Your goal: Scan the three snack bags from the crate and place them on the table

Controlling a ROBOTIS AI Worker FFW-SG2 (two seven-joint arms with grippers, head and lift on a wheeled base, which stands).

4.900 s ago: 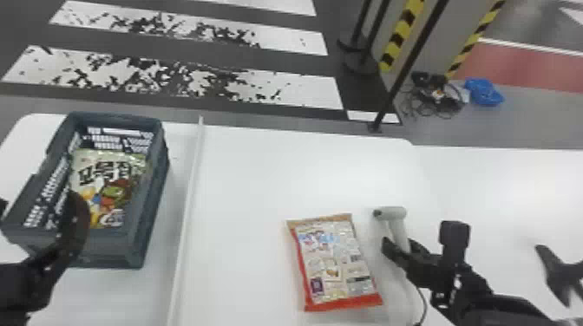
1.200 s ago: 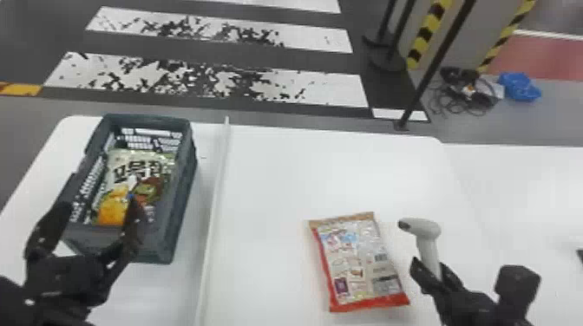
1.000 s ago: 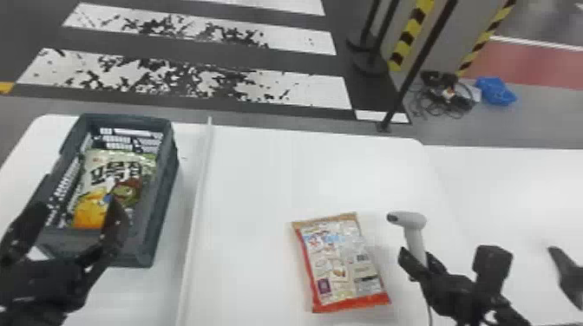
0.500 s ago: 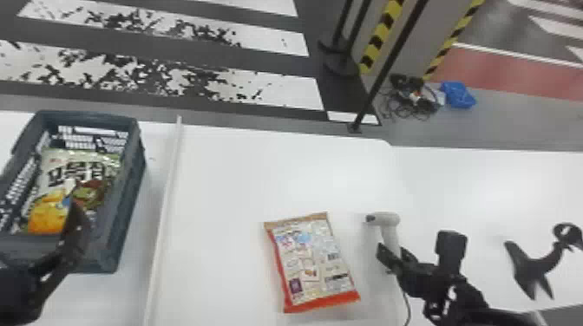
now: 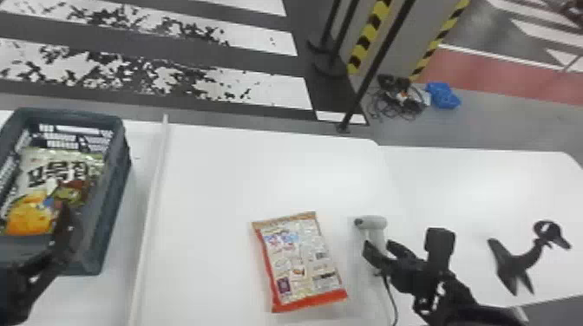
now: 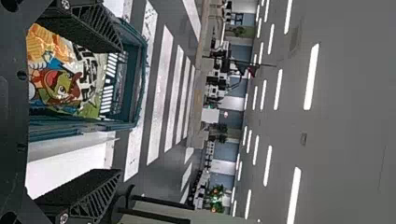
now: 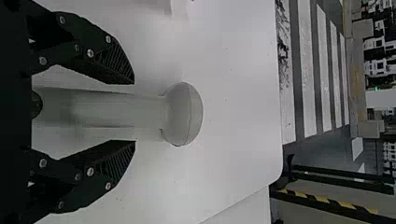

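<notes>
Floor [image 5: 533, 130] is grey, bearing worn white stripes [image 5: 282, 92] and a red section [image 5: 473, 71]. Yellow-and-black striping [image 5: 368, 34] noted near a black post [image 5: 375, 65]. Tangled cables [image 5: 401, 97] lie beside a blue item [image 5: 443, 96]. Ceiling [image 6: 355, 112] grey; long lights [image 6: 312, 77] lit.

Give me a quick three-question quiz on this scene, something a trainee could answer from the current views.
1. What can be seen inside the crate?
2. Where is the red-edged snack bag? A: in the crate; B: on the table; C: on the floor.
3. True or false: the right tool is open around the handle of the scanner.

Key: 1, at least one printed bag; 2, B; 3, true.
</notes>
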